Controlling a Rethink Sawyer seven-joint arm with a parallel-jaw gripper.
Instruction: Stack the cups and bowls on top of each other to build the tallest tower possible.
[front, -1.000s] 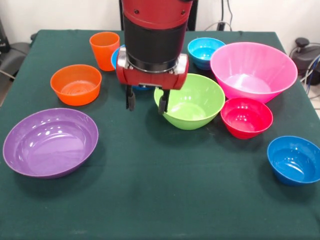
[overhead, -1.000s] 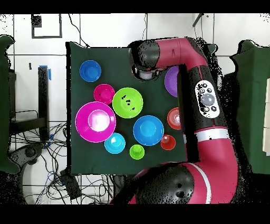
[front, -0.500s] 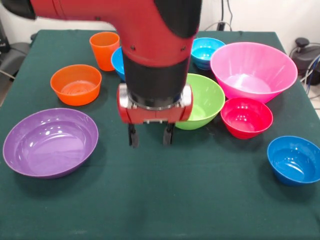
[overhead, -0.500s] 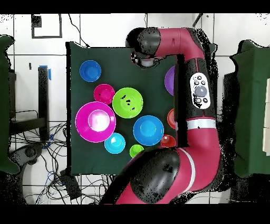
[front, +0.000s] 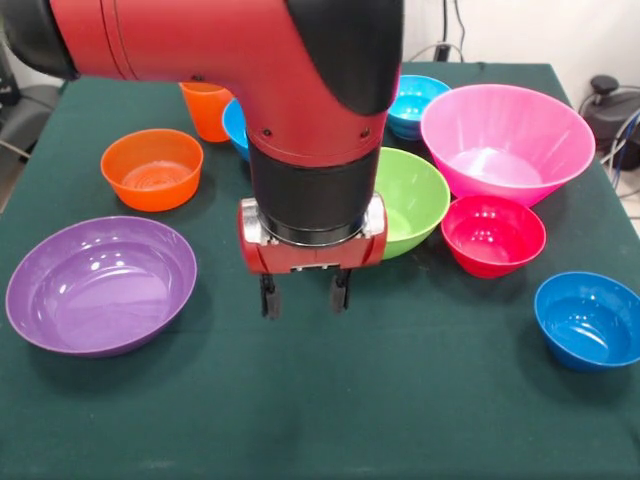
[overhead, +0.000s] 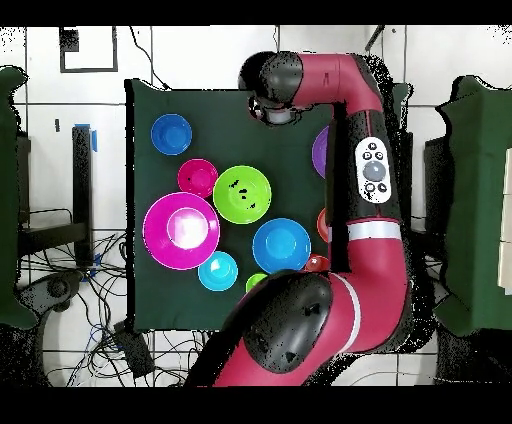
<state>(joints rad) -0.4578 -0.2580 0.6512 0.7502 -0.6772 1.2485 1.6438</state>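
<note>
All bowls upright, mouths up; lime green bowl (front: 410, 200) at 1 o'clock of gripper (front: 304, 297), fingers apart, empty, above dark green tablecloth (front: 400, 410).

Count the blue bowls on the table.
3. A glossy dark blue plastic bowl sits apart at the front view's lower right; a light blue round bowl lies behind the big pink bowl; a larger blue bowl is mostly hidden behind the arm. Others may be hidden.

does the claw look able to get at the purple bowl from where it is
Probably yes: the open claw hangs over bare cloth, and nothing stands between it and the purple bowl, which sits empty and uncovered.
</note>
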